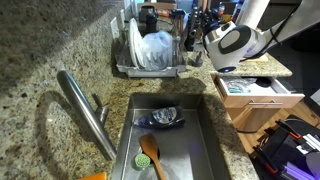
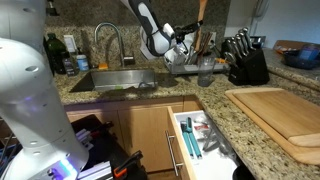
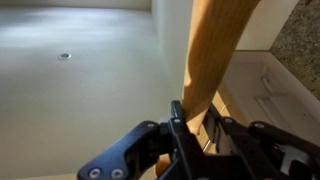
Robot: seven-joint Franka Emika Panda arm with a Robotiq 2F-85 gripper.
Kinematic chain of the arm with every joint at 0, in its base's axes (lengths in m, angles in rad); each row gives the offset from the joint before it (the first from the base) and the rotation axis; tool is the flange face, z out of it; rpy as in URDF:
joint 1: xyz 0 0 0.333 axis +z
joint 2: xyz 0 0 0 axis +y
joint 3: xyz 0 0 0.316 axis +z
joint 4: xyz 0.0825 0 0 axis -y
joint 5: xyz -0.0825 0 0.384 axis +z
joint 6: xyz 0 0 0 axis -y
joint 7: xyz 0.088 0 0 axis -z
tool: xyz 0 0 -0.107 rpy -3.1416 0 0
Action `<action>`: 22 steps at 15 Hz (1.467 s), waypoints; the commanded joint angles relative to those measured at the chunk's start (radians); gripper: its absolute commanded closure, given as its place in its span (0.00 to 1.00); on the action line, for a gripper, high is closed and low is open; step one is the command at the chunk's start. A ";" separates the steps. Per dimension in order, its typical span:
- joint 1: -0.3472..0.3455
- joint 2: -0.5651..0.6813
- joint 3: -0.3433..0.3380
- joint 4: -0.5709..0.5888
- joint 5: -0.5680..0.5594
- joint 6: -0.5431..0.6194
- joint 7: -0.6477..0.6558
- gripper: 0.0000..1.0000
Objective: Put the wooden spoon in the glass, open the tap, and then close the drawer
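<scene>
My gripper (image 3: pixel 195 115) is shut on the wooden spoon (image 3: pixel 215 50), whose pale brown shaft runs up out of the jaws toward the ceiling. In an exterior view the gripper (image 2: pixel 185 48) hangs over the counter right of the sink, and the spoon (image 2: pixel 199 18) sticks up above it. The glass (image 2: pixel 205 72) stands on the counter just below and right of the gripper, beside the knife block. The steel tap (image 1: pixel 85 108) (image 2: pixel 108 42) arches over the sink. The drawer (image 1: pixel 272 100) (image 2: pixel 178 135) stands pulled open, with small items on its pale floor.
A sink (image 1: pixel 205 140) holds a dark bottle (image 1: pixel 165 117), a wooden spoon and a round green scrubber (image 1: pixel 150 152). A dish rack (image 1: pixel 150 55) sits behind it. A knife block (image 2: pixel 245 62) and a wooden cutting board (image 2: pixel 280 115) are on the counter.
</scene>
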 commanded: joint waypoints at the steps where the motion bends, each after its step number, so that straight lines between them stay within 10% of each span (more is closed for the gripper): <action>1: 0.092 0.042 -0.128 0.018 -0.011 -0.125 0.000 0.94; 3: 0.134 0.078 -0.212 0.040 -0.012 -0.192 0.000 0.94; 4: 0.073 0.036 -0.118 0.004 -0.004 -0.139 -0.006 0.94; 5: 0.073 0.045 -0.131 0.006 -0.005 -0.149 -0.004 0.75; 8: 0.070 0.046 -0.113 0.006 -0.003 -0.147 -0.004 0.75; 9: 0.070 0.046 -0.106 0.009 0.001 -0.131 0.002 0.94; 14: 0.058 0.087 -0.113 0.004 -0.002 -0.156 -0.014 0.94; 15: 0.051 0.101 -0.115 0.004 -0.003 -0.159 -0.011 0.75; 17: 0.051 0.104 -0.112 0.005 -0.002 -0.159 -0.008 0.75; 18: 0.053 0.102 -0.108 0.006 -0.002 -0.159 -0.008 0.94; 22: 0.017 0.131 -0.080 0.031 0.000 -0.152 -0.002 0.94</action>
